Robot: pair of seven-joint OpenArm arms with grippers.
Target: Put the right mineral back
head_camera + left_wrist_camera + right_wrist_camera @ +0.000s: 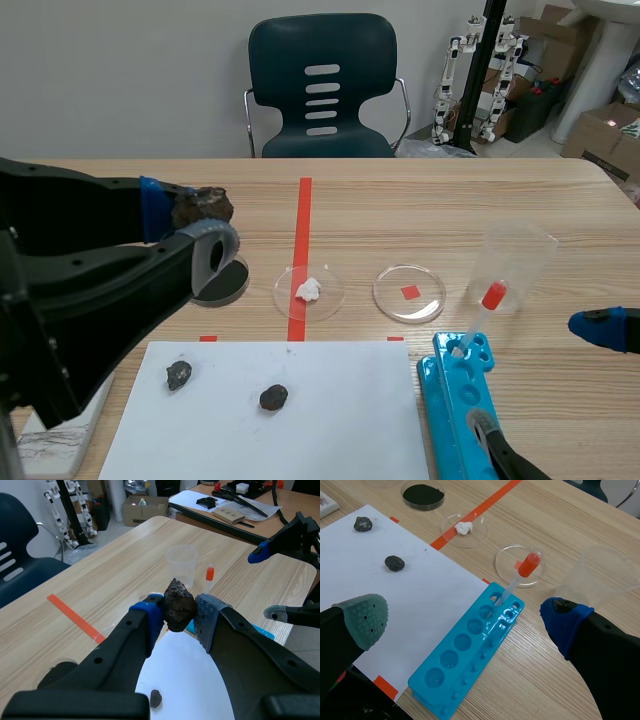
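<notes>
The left gripper was clamped on the rock, raised, seemingly over the dish. Mid-carry; next it had to lower onto the paper and release. The right gripper gaped.

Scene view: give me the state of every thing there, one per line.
large mineral: gripped in left gripper, raised
small minerals: lying on paper
dark dish: holds black material
middle dish: holds white lump
right dish: empty
beaker: upright, empty
dropper: standing in blue rack
right gripper: open, empty
</notes>
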